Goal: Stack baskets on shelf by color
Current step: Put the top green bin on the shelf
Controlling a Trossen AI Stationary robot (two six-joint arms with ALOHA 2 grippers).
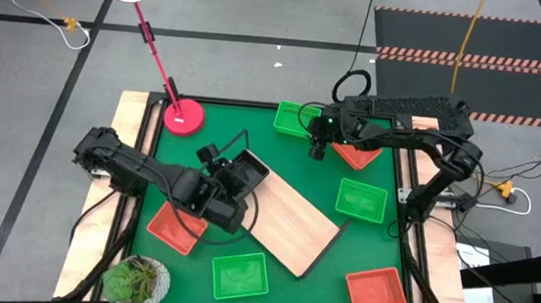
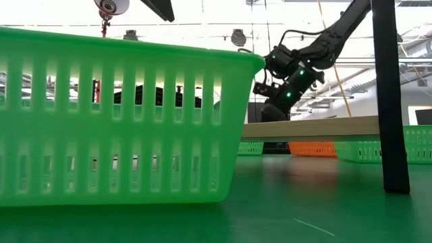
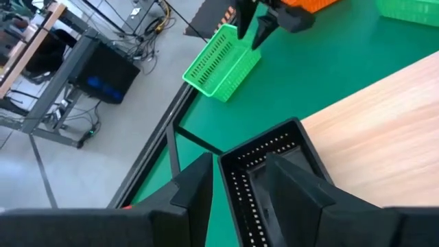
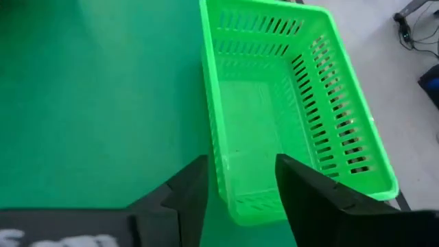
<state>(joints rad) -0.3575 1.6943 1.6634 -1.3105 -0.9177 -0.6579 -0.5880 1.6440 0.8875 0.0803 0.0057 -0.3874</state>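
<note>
Left gripper [image 3: 236,189], part open, straddles a black basket's [image 3: 274,147] wall at the shelf's [image 1: 289,222] end. Right gripper [image 4: 240,182], open, straddles an apparently empty green basket's [image 4: 274,103] wall near the table's far edge.

High view: overhead, straight down on the whole tabletop [image 1: 223,133].
Low view: tabletop level, close behind a green basket [image 2: 115,118].
Wrist views: each looks past its own pincer; both share the far green basket [image 4: 274,103].
</note>
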